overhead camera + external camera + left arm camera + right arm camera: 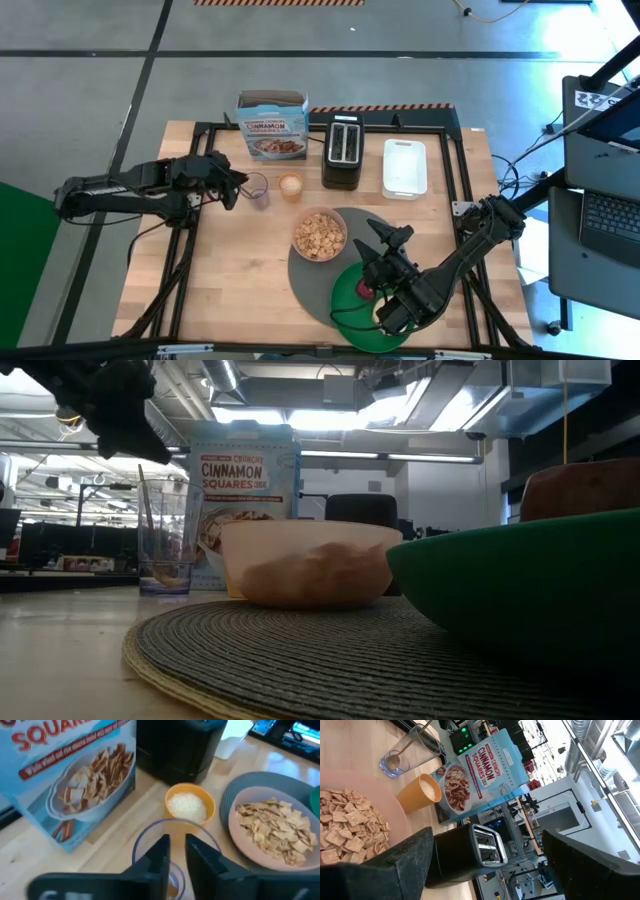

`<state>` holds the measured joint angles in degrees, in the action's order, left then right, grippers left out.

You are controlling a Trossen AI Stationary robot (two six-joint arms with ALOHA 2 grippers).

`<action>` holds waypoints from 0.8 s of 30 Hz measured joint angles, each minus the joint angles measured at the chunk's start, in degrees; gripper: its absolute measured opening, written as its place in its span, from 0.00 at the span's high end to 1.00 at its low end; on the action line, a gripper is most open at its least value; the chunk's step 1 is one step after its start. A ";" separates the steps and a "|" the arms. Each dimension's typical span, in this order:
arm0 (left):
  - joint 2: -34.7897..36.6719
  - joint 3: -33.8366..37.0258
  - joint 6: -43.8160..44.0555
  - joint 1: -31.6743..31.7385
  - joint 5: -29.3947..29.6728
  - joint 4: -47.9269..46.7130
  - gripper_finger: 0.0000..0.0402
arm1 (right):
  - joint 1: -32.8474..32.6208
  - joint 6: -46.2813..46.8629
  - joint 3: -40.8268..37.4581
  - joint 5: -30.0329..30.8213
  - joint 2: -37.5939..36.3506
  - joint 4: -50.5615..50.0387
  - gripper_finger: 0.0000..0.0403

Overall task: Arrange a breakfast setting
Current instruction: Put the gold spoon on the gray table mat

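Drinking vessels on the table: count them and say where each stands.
2. A clear glass stands in front of the cereal box, under the left gripper. An orange cup stands beside it, toward the toaster. None seems hidden.

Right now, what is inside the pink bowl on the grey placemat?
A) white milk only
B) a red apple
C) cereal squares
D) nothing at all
C: the pinkish bowl on the grey placemat is heaped with tan cereal squares, matching those pictured on the Cinnamon Squares box.
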<state>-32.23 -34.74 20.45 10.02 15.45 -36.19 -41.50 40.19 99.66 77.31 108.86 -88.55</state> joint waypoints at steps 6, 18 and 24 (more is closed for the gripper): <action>1.21 -0.02 6.36 0.00 -0.27 -10.18 0.68 | 0.00 -0.01 0.00 -0.03 0.00 0.00 0.15; 0.81 0.00 7.04 0.00 2.05 -12.30 0.53 | 0.02 -0.01 0.00 0.08 0.00 0.09 0.15; -1.09 0.00 5.96 0.00 0.93 -8.83 0.55 | 0.02 -0.01 0.00 0.12 0.00 0.11 0.15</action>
<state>-33.32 -34.74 26.40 10.02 16.38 -45.01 -41.47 40.19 99.66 77.43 108.86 -88.44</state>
